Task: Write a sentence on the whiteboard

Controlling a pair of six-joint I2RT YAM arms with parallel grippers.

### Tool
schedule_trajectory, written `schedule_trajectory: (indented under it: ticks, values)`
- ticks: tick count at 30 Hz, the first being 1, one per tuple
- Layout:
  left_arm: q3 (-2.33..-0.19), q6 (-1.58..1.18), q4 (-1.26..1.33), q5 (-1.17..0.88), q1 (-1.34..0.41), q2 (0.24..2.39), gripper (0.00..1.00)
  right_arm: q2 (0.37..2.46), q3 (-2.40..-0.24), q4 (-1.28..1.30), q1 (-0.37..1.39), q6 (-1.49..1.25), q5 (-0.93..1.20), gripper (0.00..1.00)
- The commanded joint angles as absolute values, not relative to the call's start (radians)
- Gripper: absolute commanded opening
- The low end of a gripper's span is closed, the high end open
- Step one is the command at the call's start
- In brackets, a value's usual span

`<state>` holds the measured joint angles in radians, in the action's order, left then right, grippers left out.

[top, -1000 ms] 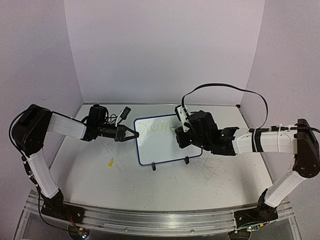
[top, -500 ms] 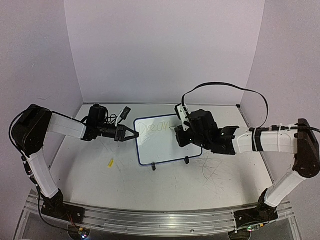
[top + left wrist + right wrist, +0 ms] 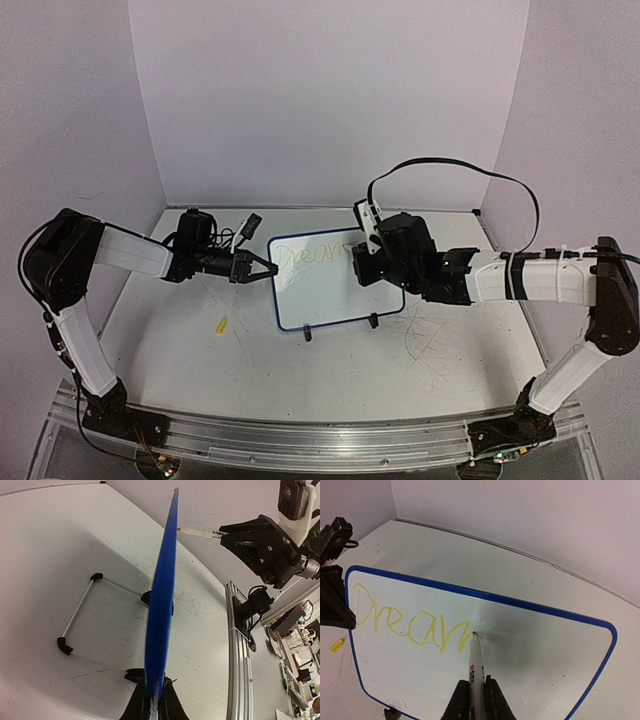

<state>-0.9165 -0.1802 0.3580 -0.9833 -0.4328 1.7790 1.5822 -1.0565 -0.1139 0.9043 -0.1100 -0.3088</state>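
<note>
While its fingers press together on the barrel of a white marker (image 3: 474,667), the right gripper (image 3: 474,692) holds the tip against the whiteboard (image 3: 530,650), right at the end of the last yellow stroke. The sentence (image 3: 405,622) reads "Drean" in one line across the board's upper part, and its final letter looks unfinished. At the opposite side edge the left gripper (image 3: 154,700) pinches the blue-rimmed border, jaws tight on it.

The board stands tilted back on the table (image 3: 200,370), toward the rear wall and between the two arms. It is propped on two black clip feet (image 3: 150,598) and a wire stand (image 3: 80,611). A small yellow piece (image 3: 221,324) lies on the table on the left arm's side of the board, too small to identify.

From above, the writing is faint and barely legible, and the right gripper's body hides the marker and the board's far corner. The left wrist view catches the board edge-on, so its face is unseen, and the frame's bottom cuts off the left fingers.
</note>
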Motion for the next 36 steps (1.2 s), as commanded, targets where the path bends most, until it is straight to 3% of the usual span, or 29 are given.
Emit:
schedule_trajectory:
  ticks: [1, 24, 30, 36]
  values:
    - [-0.949, -0.16, 0.328, -0.972, -0.431, 1.756, 0.0, 1.561, -1.071, -0.12, 0.894, -0.135, -0.362, 0.0]
    - [-0.947, -0.161, 0.328, -0.969, -0.433, 1.756, 0.0, 1.485, -0.987, -0.041, 0.897, -0.155, -0.319, 0.0]
    - [-0.949, -0.161, 0.327, -0.963, -0.433, 1.758, 0.0, 1.307, -0.923, -0.192, 0.89, -0.114, -0.235, 0.0]
    - [-0.949, -0.16, 0.325, -0.956, -0.433, 1.751, 0.0, 1.347, -0.919, -0.195, 0.875, -0.087, -0.175, 0.0]
